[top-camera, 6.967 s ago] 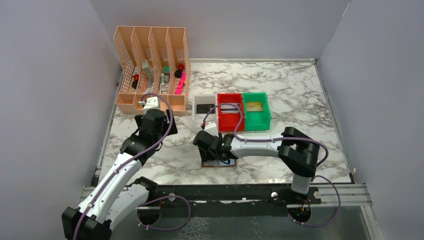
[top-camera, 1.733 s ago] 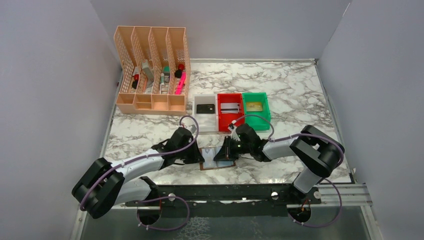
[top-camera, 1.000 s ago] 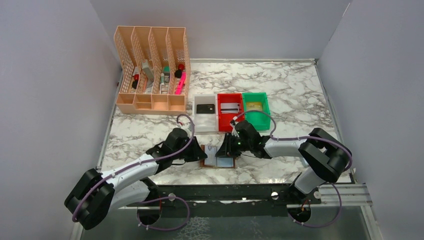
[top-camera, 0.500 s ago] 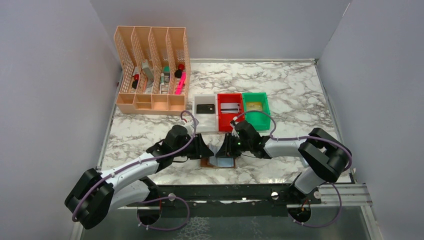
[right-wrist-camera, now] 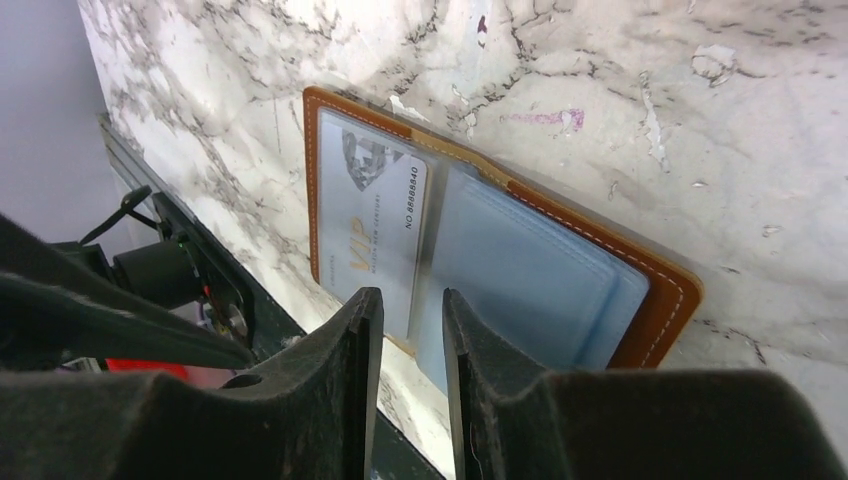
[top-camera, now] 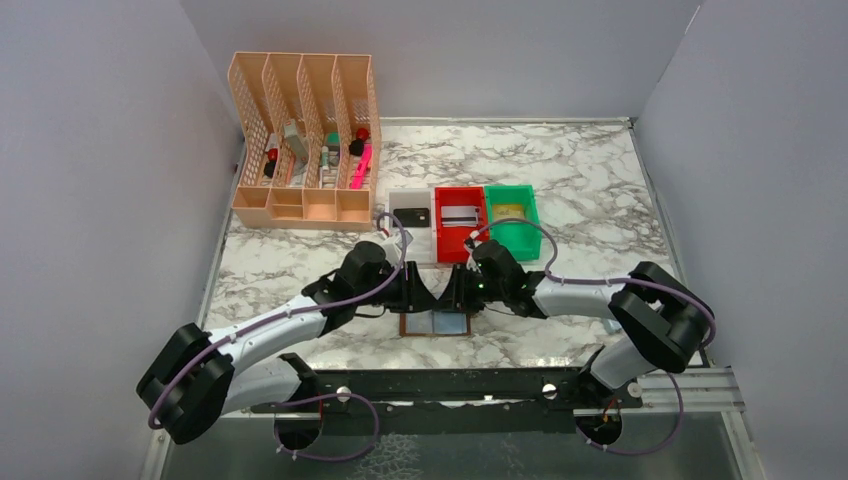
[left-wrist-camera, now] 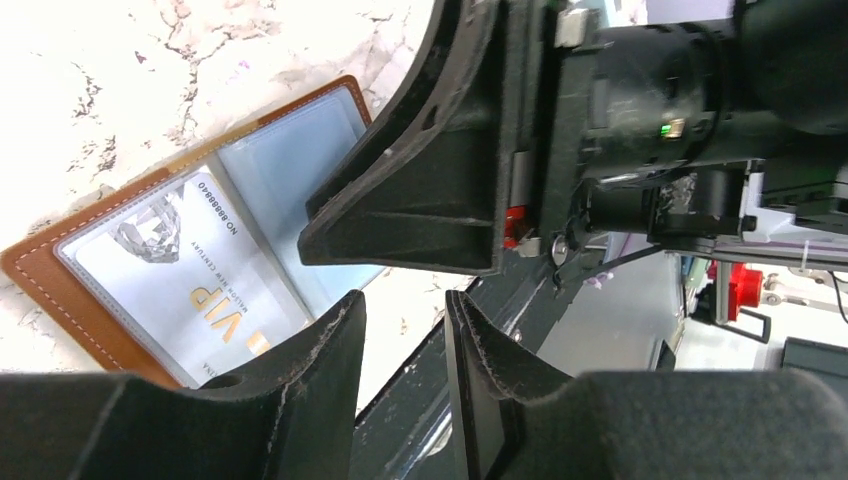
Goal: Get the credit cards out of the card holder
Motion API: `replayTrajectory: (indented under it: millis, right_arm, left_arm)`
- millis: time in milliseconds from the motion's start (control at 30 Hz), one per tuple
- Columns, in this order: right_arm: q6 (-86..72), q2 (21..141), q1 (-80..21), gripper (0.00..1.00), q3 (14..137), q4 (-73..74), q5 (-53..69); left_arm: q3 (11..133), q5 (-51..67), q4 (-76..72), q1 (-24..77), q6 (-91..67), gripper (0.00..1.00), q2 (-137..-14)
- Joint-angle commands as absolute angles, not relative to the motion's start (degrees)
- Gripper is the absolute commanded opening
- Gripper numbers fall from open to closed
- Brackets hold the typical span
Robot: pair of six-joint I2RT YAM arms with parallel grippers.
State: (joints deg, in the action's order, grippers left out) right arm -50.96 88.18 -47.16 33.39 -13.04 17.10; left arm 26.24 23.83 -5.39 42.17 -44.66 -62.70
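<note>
The brown card holder lies open and flat near the table's front edge. In the right wrist view the card holder shows a silvery-white VIP credit card in one clear pocket and a pale blue pocket beside it. The same card shows in the left wrist view. My left gripper hovers just behind the holder, open, with nothing between its fingers. My right gripper faces it, tip to tip. It is narrowly open over the holder's middle fold, and its fingers are empty.
Behind the holder stand a white bin with a black card, a red bin with a silvery card and a green bin with a gold card. An orange file rack stands at the back left.
My left gripper has opened and moved up and right, away from the holder's left edge. The raised flap has dropped, so the holder lies flat. The right gripper has barely moved.
</note>
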Motion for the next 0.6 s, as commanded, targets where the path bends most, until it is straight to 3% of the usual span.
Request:
replayTrajectory:
  millis: [0, 233, 567]
  right_arm:
    - [-50.4, 85.0, -47.1, 0.34, 32.7, -9.8, 12.5]
    - [-47.1, 85.3, -47.2, 0.34, 33.8, -9.5, 13.7]
    - [-44.6, 90.0, -49.2, 0.35, 38.2, -10.4, 16.1]
  left_arm:
    - [27.3, 23.6, -6.2, 43.3, -43.7, 0.38, -65.1]
    - [26.2, 8.1, 4.1, 43.4, -45.4, 0.42, -62.1]
    - [25.6, 7.5, 5.9, 43.4, -44.9, 0.48, -67.7]
